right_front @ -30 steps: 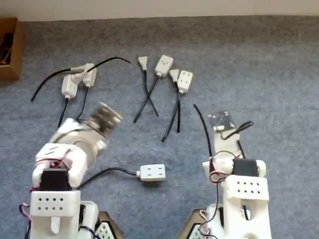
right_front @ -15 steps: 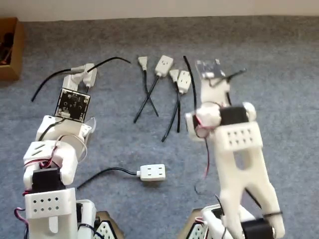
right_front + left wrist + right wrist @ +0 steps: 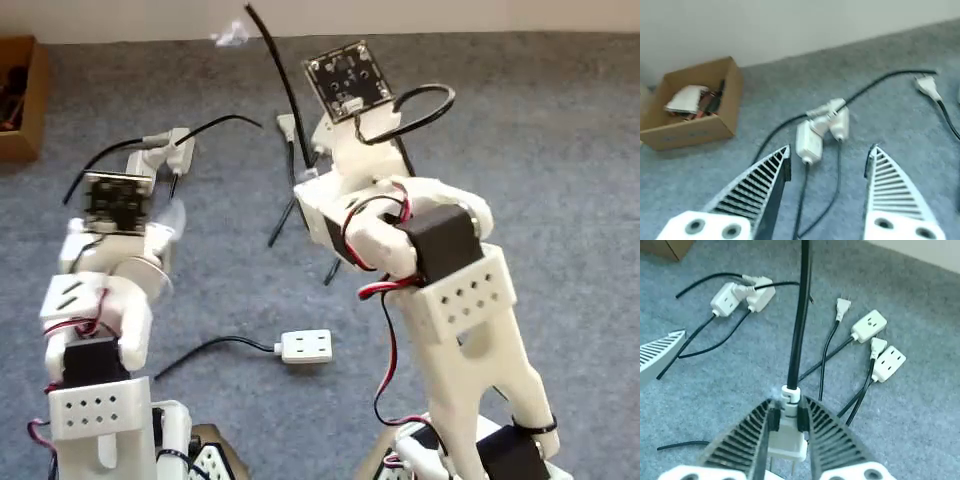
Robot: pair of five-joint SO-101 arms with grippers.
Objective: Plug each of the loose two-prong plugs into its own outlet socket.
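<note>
— Socket (image 3: 305,346) nearest the bases lies loose on the carpet (image 3: 560,150). Behind it?
— Right gripper (image 3: 788,407) is clamped on a white plug (image 3: 787,442), prongs facing back toward the wrist, black cord (image 3: 799,315) rising away from it. Left gripper (image 3: 829,147) hangs spread wide above the joined pair (image 3: 808,141), which looks already mated; farther off lie a loose plug (image 3: 842,306) and a free outlet (image 3: 869,324).
— Advice?
— I'd turn those prongs square to an empty socket's slots, keep the cord off the other leads, then press straight.
— Versus half a second ago?
— Right arm has lifted and swung across the middle cluster, hauling the cord up; left wrist has shifted slightly.
</note>
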